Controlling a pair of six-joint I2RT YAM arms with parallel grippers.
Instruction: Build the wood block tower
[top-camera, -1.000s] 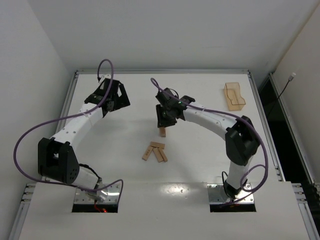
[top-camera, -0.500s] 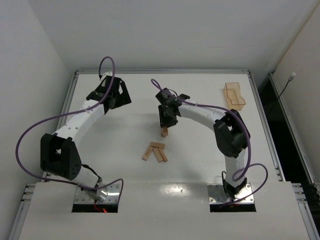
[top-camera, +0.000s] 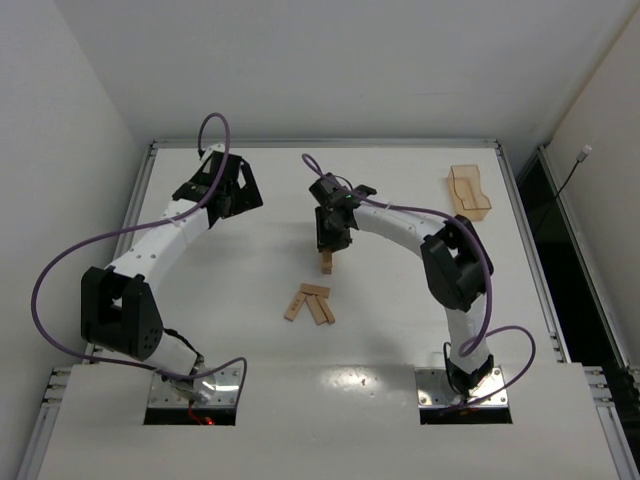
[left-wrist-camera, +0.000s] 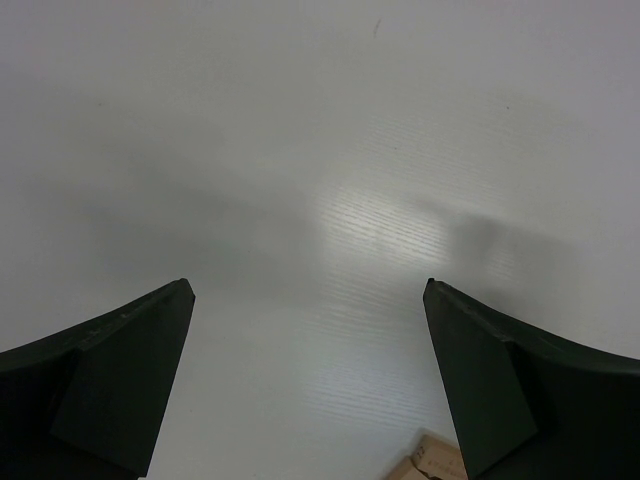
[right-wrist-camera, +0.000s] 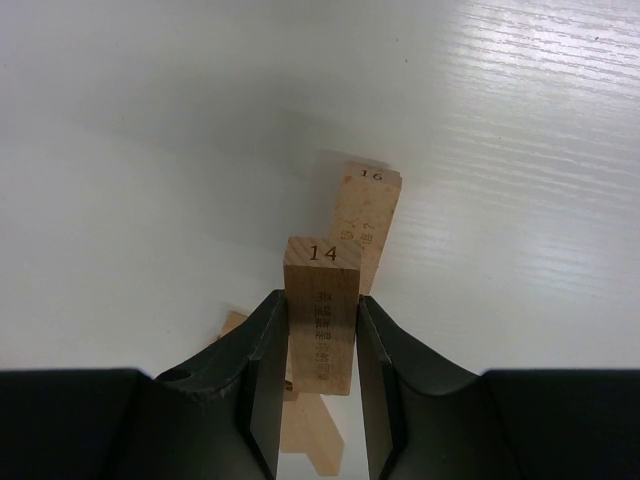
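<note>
Tan wood in the right gripper (right-wrist-camera: 320, 305): the jaws are clamped on the long sides of block 14 (right-wrist-camera: 322, 268), with its numbered end face toward the wrist camera. It looks held clear of the table (right-wrist-camera: 520, 150). The left gripper (left-wrist-camera: 308, 290) is spread wide and empty, over bare table at the far left, well apart from the work.

Step in hand, as I read it: set block 14 down at block 16 (right-wrist-camera: 366, 215).
- Block 16 lies flat just beyond and slightly right of 14, running roughly the same way.
- If 14 goes in the same layer, shift right, keep it parallel and land it just beside 16.
- If 14 goes on top, turn the wrist a quarter first so the layers cross.
- Come down slow and release only once 14 is seated, then lift straight up. These pieces are light and a finger brushing 16 would likely skew it.

No stack yet that I can see. Whether anything sits under 16 I can't tell.

Loose blocks (top-camera: 308, 303): four fanned together, touching, mid-table nearer the bases, just below the right gripper. All are plain pale planks with printed faces. The tray (top-camera: 468, 192) is at the far right and not involved.
</note>
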